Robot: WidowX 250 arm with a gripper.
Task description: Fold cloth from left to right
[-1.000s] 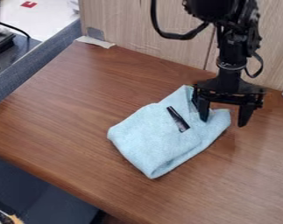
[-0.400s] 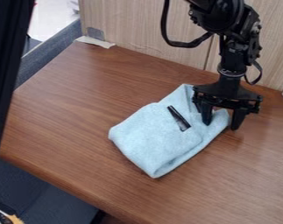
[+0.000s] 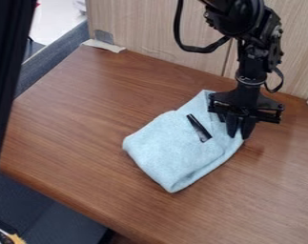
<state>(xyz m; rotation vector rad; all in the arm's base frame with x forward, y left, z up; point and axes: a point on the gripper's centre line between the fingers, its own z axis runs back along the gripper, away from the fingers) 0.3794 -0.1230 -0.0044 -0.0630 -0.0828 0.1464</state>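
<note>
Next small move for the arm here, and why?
I'd raise the hand slightly and check that the cloth follows before folding: its fingers are close together at the cloth's right-hand edge, apparently pinching it. Probably slowly, since a slim black object lies loose-looking on top.

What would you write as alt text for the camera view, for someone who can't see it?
A black robot gripper pinches the right edge of a folded light-blue cloth on a brown wooden table. A small black object lies on the cloth.
</note>
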